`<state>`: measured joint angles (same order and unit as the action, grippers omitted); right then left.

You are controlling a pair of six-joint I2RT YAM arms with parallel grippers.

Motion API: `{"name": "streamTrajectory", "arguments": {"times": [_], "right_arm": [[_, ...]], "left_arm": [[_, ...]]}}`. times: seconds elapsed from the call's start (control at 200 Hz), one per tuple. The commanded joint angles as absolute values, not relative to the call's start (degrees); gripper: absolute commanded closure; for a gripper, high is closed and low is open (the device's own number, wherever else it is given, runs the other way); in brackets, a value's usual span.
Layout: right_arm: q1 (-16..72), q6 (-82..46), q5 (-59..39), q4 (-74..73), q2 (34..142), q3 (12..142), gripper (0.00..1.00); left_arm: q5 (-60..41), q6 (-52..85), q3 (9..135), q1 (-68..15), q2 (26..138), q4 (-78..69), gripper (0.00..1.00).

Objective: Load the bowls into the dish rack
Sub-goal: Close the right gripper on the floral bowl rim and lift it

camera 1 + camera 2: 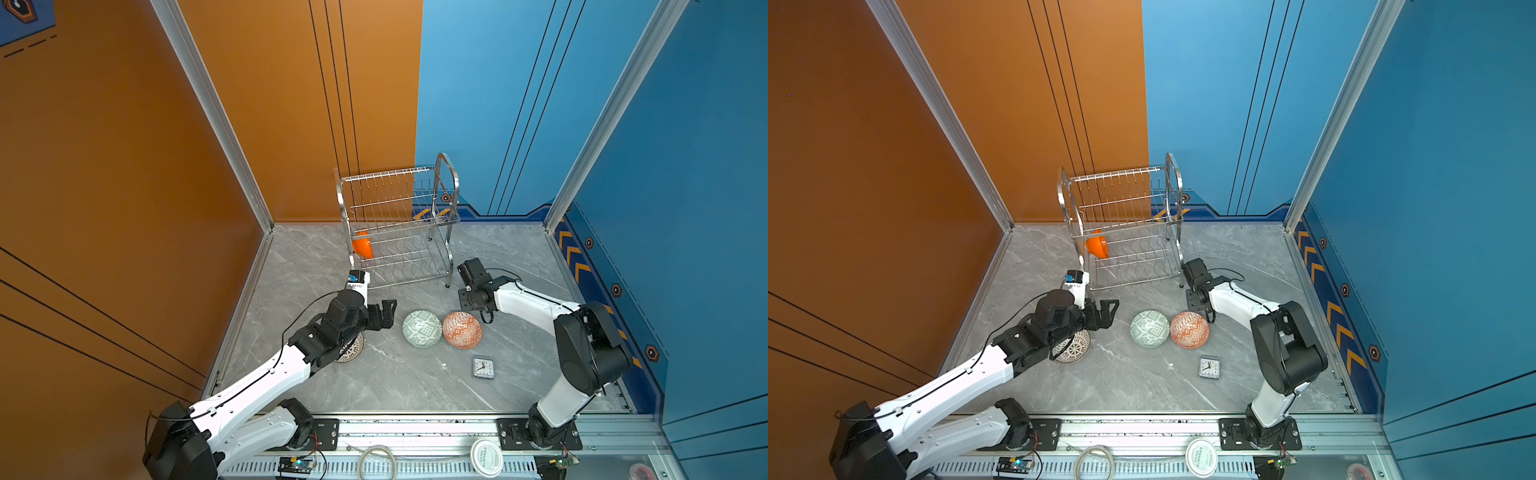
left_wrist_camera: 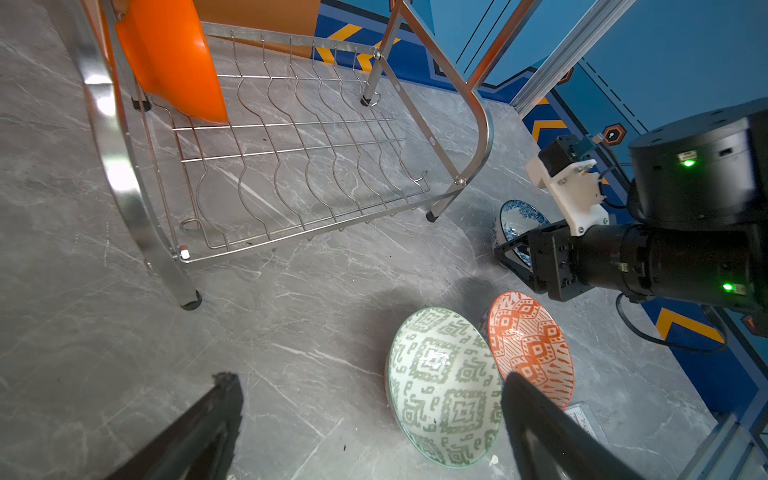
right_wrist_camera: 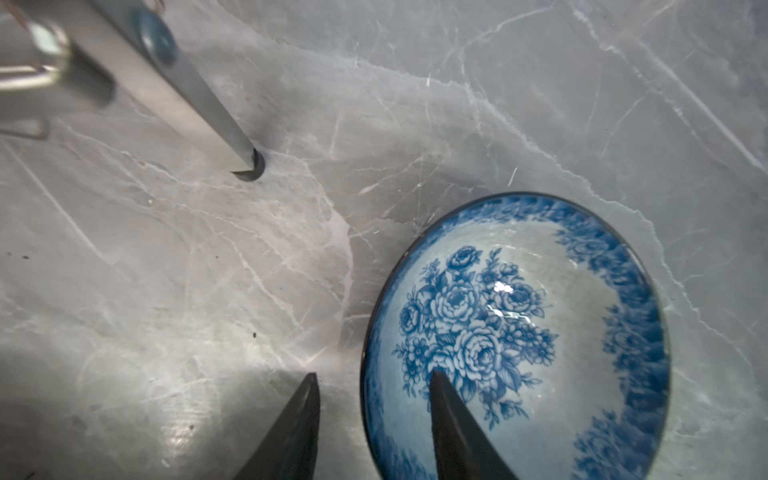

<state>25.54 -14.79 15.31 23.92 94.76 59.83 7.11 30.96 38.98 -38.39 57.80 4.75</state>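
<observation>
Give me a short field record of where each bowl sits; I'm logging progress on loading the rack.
racked: glossy orange bowl, on edge in lower tier of silver wire dish rack
on grey table: green-patterned bowl beside orange-red patterned bowl; black-lattice bowl under left arm; blue floral bowl by a rack foot
left tool: open, empty
right tool: open, astride blue bowl's rim
other: small square clock
</observation>
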Motion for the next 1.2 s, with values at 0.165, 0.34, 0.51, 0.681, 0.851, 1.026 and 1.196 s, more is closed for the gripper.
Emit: {"name": "streamTrajectory", "arguments": {"times": [0.165,0.34,0.51,0.681,0.851,1.026,1.196], "right_arm": [[26.6,-13.7,18.8,27.2,95.3,60.7,0.58],[26.7,-13.1,19.3,27.6,97.0,61.1,0.65],[26.7,-12.6,19.7,28.0,98.6,61.6,0.70],[26.7,-12.1,20.3,28.5,99.3,62.2,0.80],[26.8,-12.1,20.0,28.5,98.7,62.7,0.91],[26.8,-12.2,19.1,28.3,97.4,63.8,1.00],[26.7,-12.6,17.0,28.6,95.2,65.5,1.00]], "left_arm": [[6.5,30.6,38.2,-36.6,55.7,6.6,0.02],[6.4,30.8,37.7,-36.2,55.1,6.8,0.02],[5.7,31.2,37.5,-35.9,55.3,6.6,0.02],[3.8,31.5,37.3,-35.6,55.7,5.3,0.02],[1.7,31.2,37.3,-35.5,56.3,4.7,0.02],[-2.1,30.4,37.4,-35.3,57.1,3.1,0.02],[-3.6,29.7,37.8,-35.3,57.7,2.2,0.02]]}}
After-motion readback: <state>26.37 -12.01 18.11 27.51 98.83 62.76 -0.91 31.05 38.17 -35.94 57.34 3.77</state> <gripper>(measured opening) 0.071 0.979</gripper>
